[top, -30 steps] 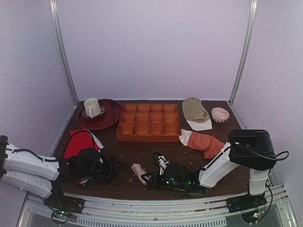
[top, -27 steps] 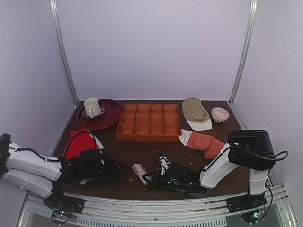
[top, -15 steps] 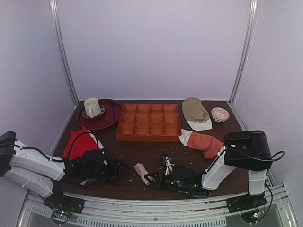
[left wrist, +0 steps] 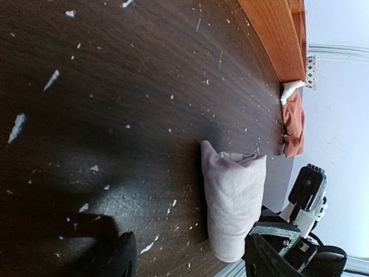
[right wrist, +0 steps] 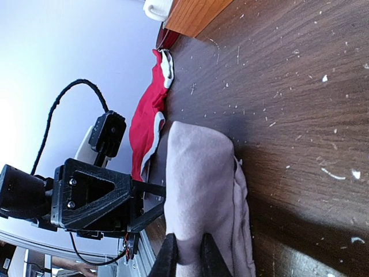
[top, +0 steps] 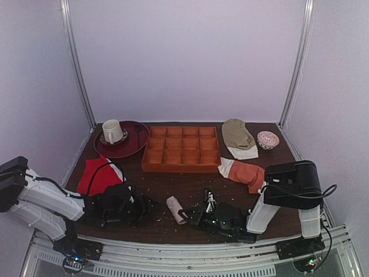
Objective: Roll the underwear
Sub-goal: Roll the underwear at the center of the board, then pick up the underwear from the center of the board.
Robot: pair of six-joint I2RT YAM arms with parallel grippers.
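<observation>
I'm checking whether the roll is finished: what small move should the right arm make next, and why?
Probably open the right fingers and release: the underwear already lies on the table as a tight bundle, pinched only at one end, while the left fingers stand open, not gripping it.

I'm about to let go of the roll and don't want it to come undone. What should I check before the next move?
1. Underwear rolled into a compact bundle: ok.
2. Right jaws holding the roll: ok, shut on a fold at its end.
3. Left jaws out of the way: ok, wide open, apart from the roll.
4. Roll lying apart from the red garment and the orange tray: ok, there is a gap to each.
5. Roll keeps its shape once released: cannot tell.
</observation>
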